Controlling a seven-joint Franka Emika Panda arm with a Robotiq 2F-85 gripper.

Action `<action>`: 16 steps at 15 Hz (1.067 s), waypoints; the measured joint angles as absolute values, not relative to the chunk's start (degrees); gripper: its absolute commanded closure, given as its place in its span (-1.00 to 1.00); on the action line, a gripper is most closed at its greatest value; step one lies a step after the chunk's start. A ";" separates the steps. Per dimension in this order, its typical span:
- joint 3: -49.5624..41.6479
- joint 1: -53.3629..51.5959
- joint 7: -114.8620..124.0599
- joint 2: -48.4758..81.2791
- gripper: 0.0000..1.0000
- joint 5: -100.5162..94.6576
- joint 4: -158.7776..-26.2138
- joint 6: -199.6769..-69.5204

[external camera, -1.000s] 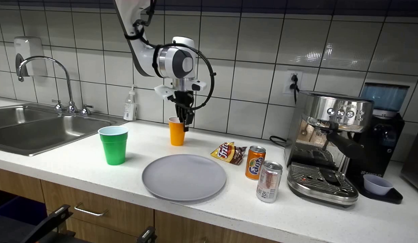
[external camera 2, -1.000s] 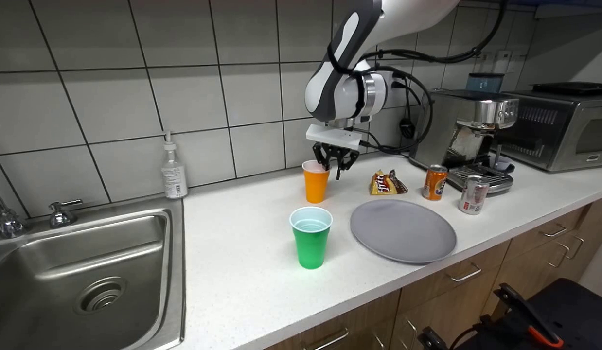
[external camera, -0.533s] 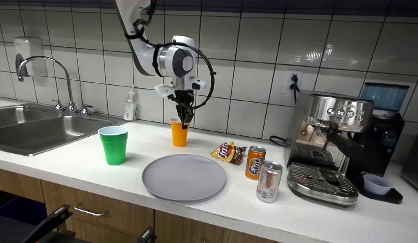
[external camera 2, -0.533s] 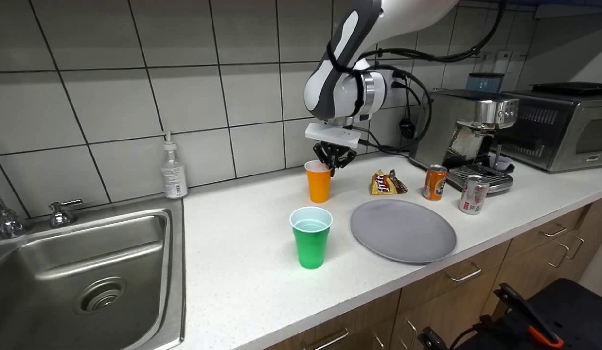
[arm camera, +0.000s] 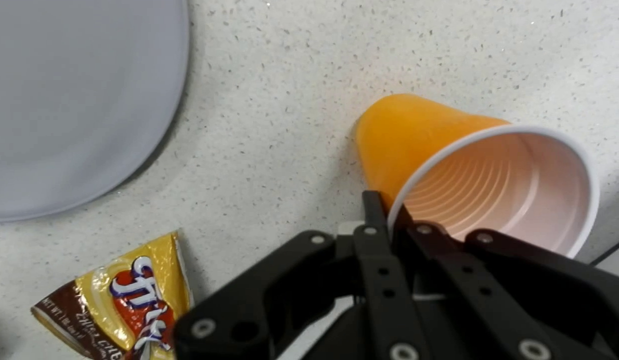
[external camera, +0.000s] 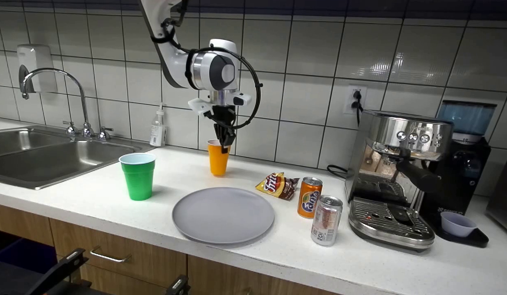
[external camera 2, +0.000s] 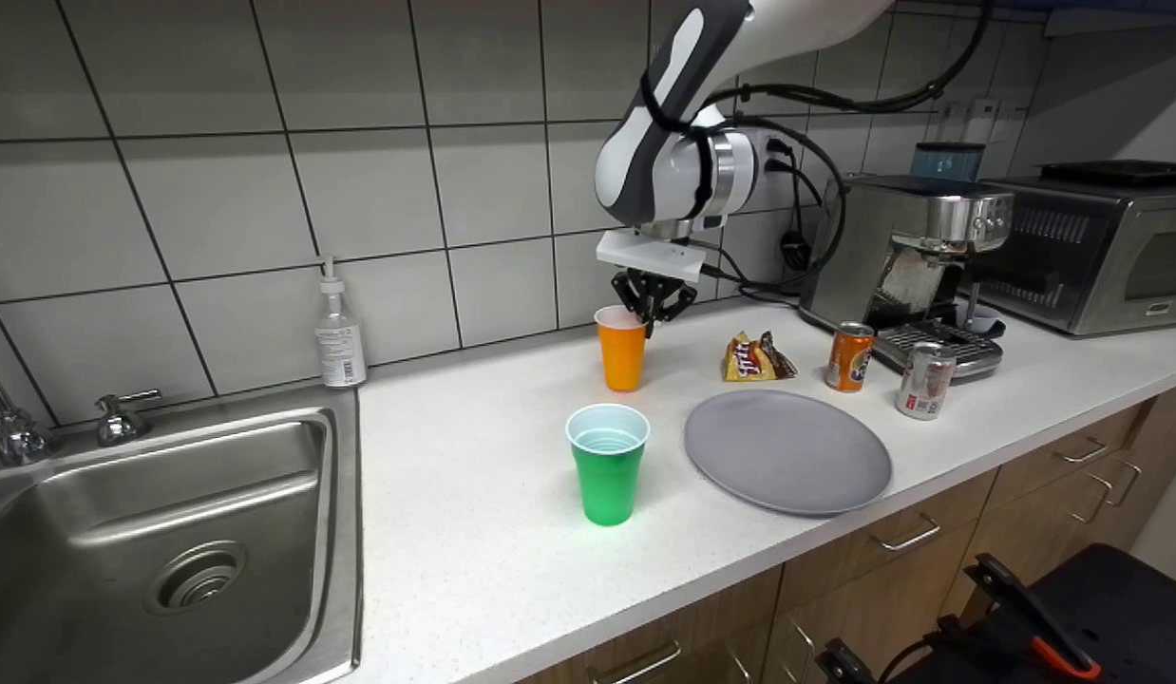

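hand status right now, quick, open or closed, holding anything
Hand: closed, holding the orange cup by its rim.

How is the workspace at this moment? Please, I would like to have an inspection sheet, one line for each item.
Surface: white speckled counter along the tiled wall.
Job's things: orange cup, about upright, pinched at its rim.
Clutter: green cup, gray plate, chip bag, orange can and silver can on the counter.
Tool: shut on the orange cup.
Cables: black cable looping beside the arm; black plugs in the wall.
Surroundings: sink, soap bottle, coffee machine and small oven.
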State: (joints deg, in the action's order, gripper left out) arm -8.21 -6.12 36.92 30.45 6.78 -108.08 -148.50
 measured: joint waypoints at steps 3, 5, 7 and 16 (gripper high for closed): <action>-8.21 -5.88 36.92 28.26 0.98 6.85 -109.69 -148.50; -8.22 -5.58 36.91 26.45 0.98 6.85 -111.50 -148.50; -8.36 -5.20 36.91 24.35 0.98 6.85 -114.06 -148.50; -11.46 -3.26 36.87 13.43 0.98 5.76 -127.65 -148.50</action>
State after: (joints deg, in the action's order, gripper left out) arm -11.46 -3.26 36.87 13.43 5.76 -127.65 -148.50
